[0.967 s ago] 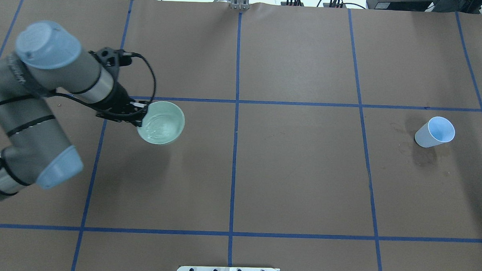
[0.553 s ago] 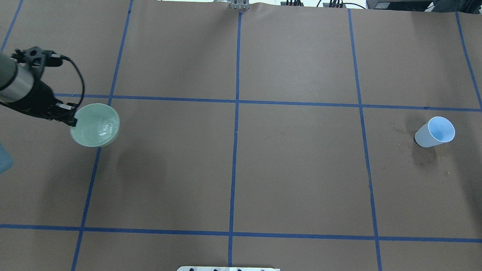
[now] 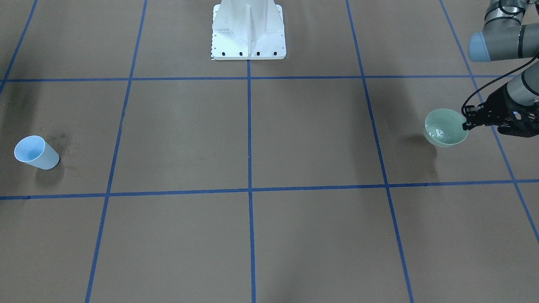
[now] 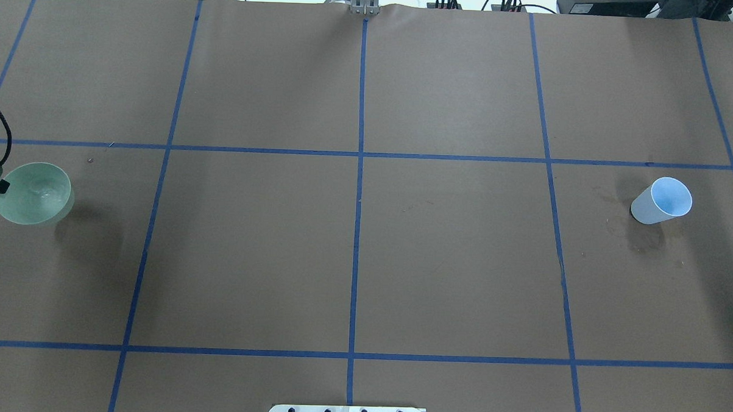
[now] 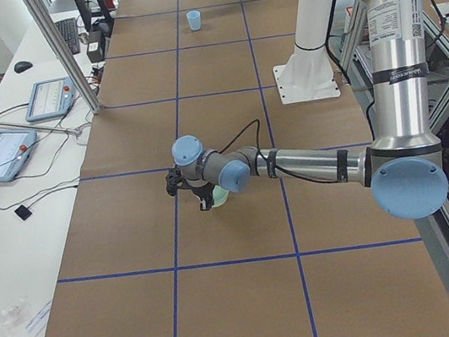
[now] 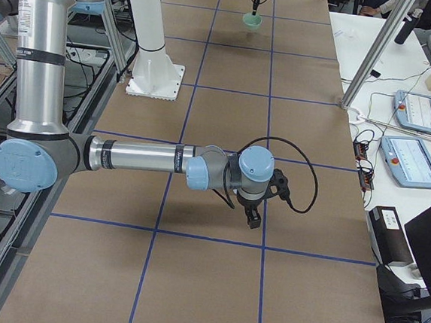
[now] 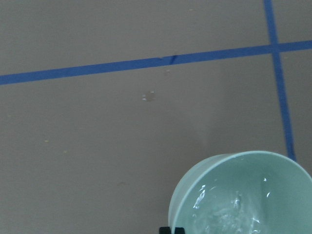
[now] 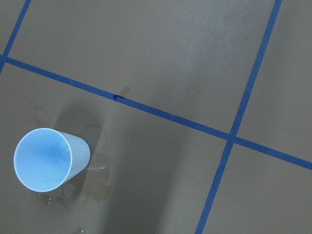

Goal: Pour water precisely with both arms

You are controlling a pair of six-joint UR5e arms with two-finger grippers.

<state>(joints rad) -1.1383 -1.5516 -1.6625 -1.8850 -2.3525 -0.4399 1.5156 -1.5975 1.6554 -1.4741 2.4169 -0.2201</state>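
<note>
Now | left gripper [image 3: 465, 125] clenched on bowl [image 3: 444, 118] rim | water [image 3: 440, 134] inside, beside jaws | right gripper [image 6: 254, 219]: empty, open or closed cannot tell

The brown table [image 3: 294, 139] carries a grid of blue tape lines [image 3: 248, 126]. A pale mint-green bowl [image 3: 446, 142] holds clear water [image 3: 441, 133] flecked with white glints. The cup [image 3: 37, 153] is light blue and the pedestal [image 3: 248, 29] plain white.

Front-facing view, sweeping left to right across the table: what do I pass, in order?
blue cup → white pedestal → green bowl with water in it → left tool gripping the bowl's rim
</note>
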